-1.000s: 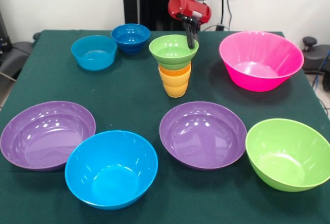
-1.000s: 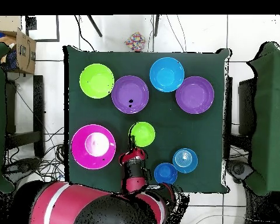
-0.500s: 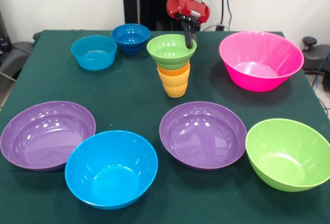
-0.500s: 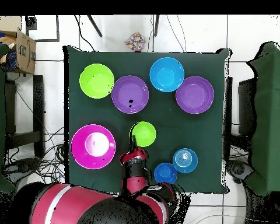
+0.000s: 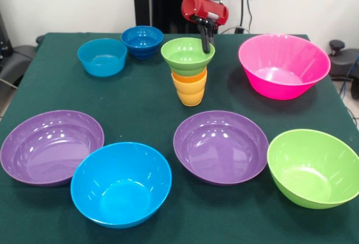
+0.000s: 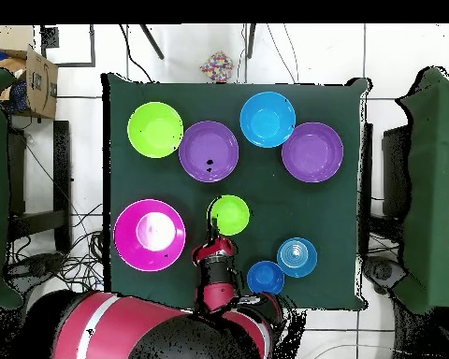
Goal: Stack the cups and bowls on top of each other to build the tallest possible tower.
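Two nested cups point(image 5: 189, 88) carry our small green bowl point(image 5: 187, 54); our gripper point(image 5: 206, 46) clamps that bowl's rim. We read no writing anywhere.

A dark green cloth point(image 5: 140, 101) is covering the table point(image 6: 350, 140). White wall point(image 5: 67, 3) is showing at 12 o'clock in the front view, with cables point(image 5: 245, 8) hanging down it. From overhead, pale tiled floor point(image 6: 79, 140) is surrounding the table – a cardboard box point(image 6: 27, 79) sitting at 10 o'clock, a small multicoloured object point(image 6: 215, 67) at 12, loose cables point(image 6: 74, 262) trailing at 8.
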You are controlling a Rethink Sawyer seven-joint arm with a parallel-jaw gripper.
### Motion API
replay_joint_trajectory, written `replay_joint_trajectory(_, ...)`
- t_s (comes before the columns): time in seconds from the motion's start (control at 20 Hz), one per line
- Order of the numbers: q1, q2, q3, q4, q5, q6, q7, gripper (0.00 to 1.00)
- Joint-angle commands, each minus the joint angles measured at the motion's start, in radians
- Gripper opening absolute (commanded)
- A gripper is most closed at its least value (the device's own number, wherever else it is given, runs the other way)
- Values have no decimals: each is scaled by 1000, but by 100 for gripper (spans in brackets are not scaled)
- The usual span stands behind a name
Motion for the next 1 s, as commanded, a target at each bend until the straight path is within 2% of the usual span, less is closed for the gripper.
replay_joint_trajectory(0.05,-18,36,135,-72,-26,131,209,0)
replay_joint_trajectory(0.1,-18,35,135,-72,-26,132,208,100)
replay_joint_trajectory(0.8,-8,30,131,-67,-17,140,200,100)
replay_joint_trajectory(1.0,2,-41,126,-30,-15,177,214,100)
